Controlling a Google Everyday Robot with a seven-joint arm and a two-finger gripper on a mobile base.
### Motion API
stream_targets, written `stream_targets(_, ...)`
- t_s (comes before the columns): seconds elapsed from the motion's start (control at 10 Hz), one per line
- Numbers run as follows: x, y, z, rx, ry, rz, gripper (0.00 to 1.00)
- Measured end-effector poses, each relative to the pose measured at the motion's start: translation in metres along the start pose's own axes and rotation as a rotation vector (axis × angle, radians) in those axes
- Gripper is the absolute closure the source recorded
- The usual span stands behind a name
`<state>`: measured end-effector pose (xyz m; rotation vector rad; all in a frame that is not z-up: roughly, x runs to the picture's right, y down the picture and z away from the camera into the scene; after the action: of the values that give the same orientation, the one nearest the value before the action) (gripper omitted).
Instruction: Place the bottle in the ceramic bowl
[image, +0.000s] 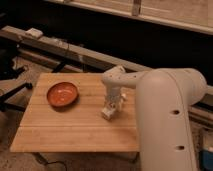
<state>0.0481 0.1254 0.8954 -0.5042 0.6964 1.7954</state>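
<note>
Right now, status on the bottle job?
Gripper low at the bottle, right of centre. Ceramic bowl left, empty. Nothing between them.

wooden table (75, 131) | long rail behind (56, 46) | white box on rail (34, 33)

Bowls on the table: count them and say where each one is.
1. The ceramic bowl sits on the table's left side. The claw is over the bottle, right of centre. The arm hides the table's right edge, so another could be behind it.
</note>
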Motion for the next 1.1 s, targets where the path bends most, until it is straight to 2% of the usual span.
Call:
stream_targets(0.2, -0.001, 0.002, 0.004, 0.001, 0.003, -0.001, 0.48)
stream_targets(0.5, -0.003, 0.0, 0.004, -0.004, -0.002, -0.009, 0.8)
stream_targets(0.7, -0.003, 0.003, -0.004, -0.011, -0.012, -0.023, 0.98)
stream_targets(1.1, -0.003, 0.017, -0.027, -0.037, -0.034, -0.087, 1.0)
